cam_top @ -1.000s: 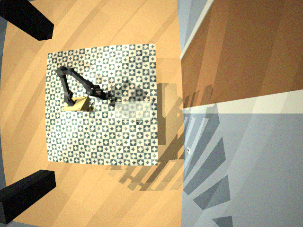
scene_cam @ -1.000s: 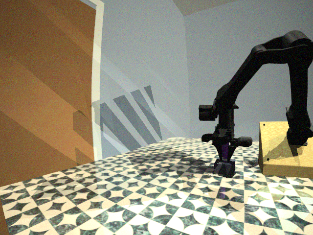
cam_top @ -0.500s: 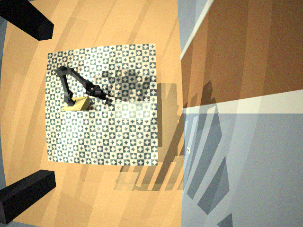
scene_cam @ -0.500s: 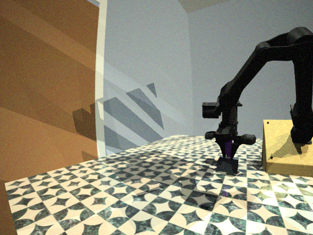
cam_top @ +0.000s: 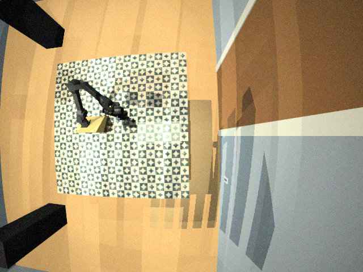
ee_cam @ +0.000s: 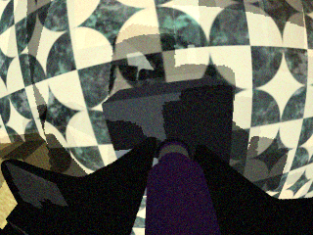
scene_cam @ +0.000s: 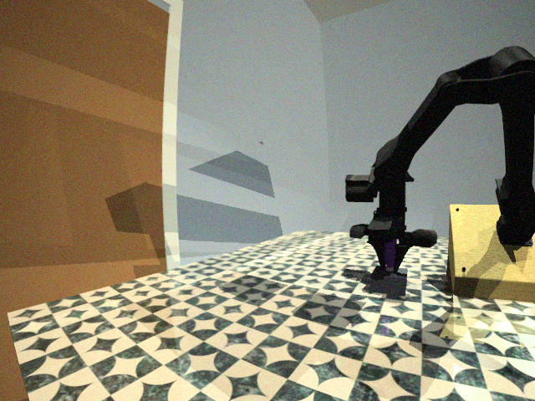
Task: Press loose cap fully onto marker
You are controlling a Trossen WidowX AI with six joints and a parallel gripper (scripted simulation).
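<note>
The dark holder block [scene_cam: 396,286] [ee_cam: 205,115] sits on the patterned table. The purple marker [scene_cam: 389,254] [ee_cam: 178,196] stands upright in it; a greyish ring shows at its lower end in the wrist view. My gripper [cam_top: 133,123] [scene_cam: 389,270] [ee_cam: 175,147] points down over the block, its fingers on either side of the purple marker. It is shut on the marker low down, with the fingertips close to the block's top. I cannot make out a separate cap; the marker's upper end is hidden between the fingers or out of view. No loose cap shows on the table.
A yellow wedge-shaped base [cam_top: 98,124] [scene_cam: 475,250] stands beside the arm's foot. Dark posts [cam_top: 35,26] [cam_top: 35,231] stand at the left corners in the top view. Shadows lie across the tiled table top [cam_top: 123,175] [scene_cam: 172,362].
</note>
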